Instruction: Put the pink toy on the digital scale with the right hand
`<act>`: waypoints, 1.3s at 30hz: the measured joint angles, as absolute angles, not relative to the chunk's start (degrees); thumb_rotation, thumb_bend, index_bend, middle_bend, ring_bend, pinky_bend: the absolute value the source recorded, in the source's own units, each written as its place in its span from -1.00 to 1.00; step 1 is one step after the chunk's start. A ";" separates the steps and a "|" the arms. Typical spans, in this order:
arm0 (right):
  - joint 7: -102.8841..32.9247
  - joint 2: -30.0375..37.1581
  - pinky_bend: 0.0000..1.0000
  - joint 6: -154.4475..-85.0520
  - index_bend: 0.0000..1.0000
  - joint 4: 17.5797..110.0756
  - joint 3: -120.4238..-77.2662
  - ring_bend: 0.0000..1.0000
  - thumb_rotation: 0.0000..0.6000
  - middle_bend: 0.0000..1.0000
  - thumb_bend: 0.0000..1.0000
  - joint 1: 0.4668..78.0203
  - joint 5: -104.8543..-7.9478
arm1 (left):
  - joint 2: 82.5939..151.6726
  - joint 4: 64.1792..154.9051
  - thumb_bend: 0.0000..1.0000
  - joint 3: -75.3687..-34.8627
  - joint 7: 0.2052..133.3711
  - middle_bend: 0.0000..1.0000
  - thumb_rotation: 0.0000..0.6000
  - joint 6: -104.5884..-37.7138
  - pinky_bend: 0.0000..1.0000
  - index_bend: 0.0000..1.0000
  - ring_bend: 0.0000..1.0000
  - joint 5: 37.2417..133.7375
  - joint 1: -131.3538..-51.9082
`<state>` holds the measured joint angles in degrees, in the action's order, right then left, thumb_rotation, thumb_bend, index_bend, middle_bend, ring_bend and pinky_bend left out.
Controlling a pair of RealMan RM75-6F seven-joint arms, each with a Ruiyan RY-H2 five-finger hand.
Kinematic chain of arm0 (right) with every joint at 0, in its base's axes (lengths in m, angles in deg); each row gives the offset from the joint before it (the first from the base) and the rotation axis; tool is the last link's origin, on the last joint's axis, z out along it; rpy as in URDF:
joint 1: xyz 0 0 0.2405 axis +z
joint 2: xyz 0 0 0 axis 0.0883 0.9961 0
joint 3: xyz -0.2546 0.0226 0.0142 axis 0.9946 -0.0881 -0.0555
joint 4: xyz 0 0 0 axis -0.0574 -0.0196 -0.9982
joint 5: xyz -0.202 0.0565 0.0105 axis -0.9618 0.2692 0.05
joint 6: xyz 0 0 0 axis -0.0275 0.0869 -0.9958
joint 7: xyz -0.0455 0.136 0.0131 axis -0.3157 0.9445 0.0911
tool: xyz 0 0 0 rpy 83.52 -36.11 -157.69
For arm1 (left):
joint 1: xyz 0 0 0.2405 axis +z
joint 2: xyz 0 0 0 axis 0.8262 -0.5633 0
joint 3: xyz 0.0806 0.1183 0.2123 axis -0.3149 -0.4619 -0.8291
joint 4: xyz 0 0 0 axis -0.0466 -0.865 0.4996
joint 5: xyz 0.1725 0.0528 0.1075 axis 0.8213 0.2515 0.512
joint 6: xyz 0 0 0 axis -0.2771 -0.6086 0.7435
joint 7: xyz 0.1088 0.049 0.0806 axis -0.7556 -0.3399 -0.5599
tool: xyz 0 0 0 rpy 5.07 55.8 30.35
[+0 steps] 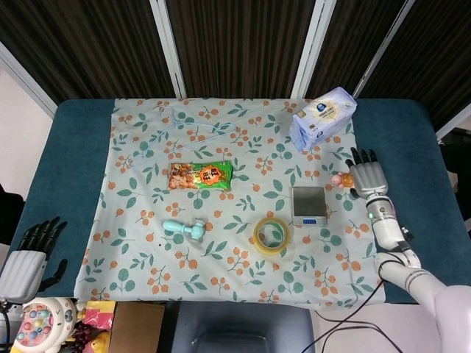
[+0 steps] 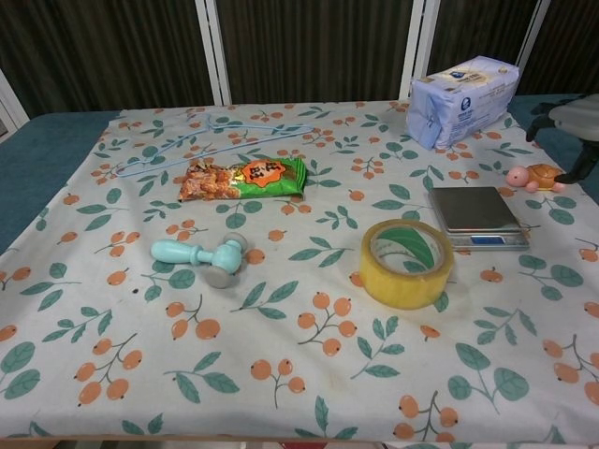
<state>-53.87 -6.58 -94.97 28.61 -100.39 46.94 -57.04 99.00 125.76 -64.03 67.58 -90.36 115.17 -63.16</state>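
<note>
Right robot hand [image 1: 366, 176] sits at the right of the head view, just right of the pink toy [image 1: 340, 179], fingers spread and pointing toward the top of the frame, holding nothing. In the chest view only part of this hand shows at the right edge; whether a finger touches the toy is hard to tell from either view.

The pink toy lies on the floral cloth [image 1: 221, 243] at the frame's right, just right of and slightly above the digital scale [image 1: 308, 205]. Toy and scale are apart; the scale's platform is bare.

Left robot hand [image 1: 29, 257] is raised at the lower left of the head view, off the cloth over the blue tabletop [image 1: 66, 162], fingers apart, holding nothing.

Other items on the cloth:
- yellow tape roll [image 1: 271, 235], lower left of the scale
- teal toy hammer [image 1: 184, 229], centre left
- snack packet [image 1: 200, 176], above the hammer
- blue wire hanger [image 1: 180, 136], upper left
- white-and-blue tissue pack [image 1: 322, 118], upper right
</note>
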 measured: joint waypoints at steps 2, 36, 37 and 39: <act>-54.14 -8.58 -1.00 -93.52 -0.27 25.85 -100.42 -1.00 1.00 -1.00 -0.22 48.05 -56.75 | 99.02 125.75 -0.10 -63.94 67.56 -0.98 1.00 -90.35 -0.80 -1.00 -0.98 115.03 -63.16; -56.56 -12.40 -1.00 -94.08 0.45 22.31 -103.18 -1.00 1.00 -0.84 -0.01 49.73 -55.40 | 97.99 126.01 -0.10 -64.08 69.63 -0.98 1.00 -92.03 -0.80 -1.00 -0.98 115.79 -62.37; -56.36 -11.27 -1.00 -95.44 0.43 25.13 -103.00 -1.00 1.00 -0.84 -0.01 49.32 -56.07 | 97.99 126.03 -0.10 -64.10 69.66 -0.98 1.00 -92.07 -0.80 -1.00 -0.98 115.90 -62.37; -56.47 -9.43 -1.00 -97.52 0.40 30.09 -102.62 -1.00 1.00 -0.84 -0.01 48.68 -57.12 | 97.97 126.07 -0.10 -64.15 69.74 -0.98 1.00 -92.15 -0.80 -1.00 -0.98 116.09 -62.37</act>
<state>-56.47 -9.43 -97.52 30.09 -102.62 48.68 -57.12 97.97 126.07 -64.15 69.74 -92.15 116.09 -62.37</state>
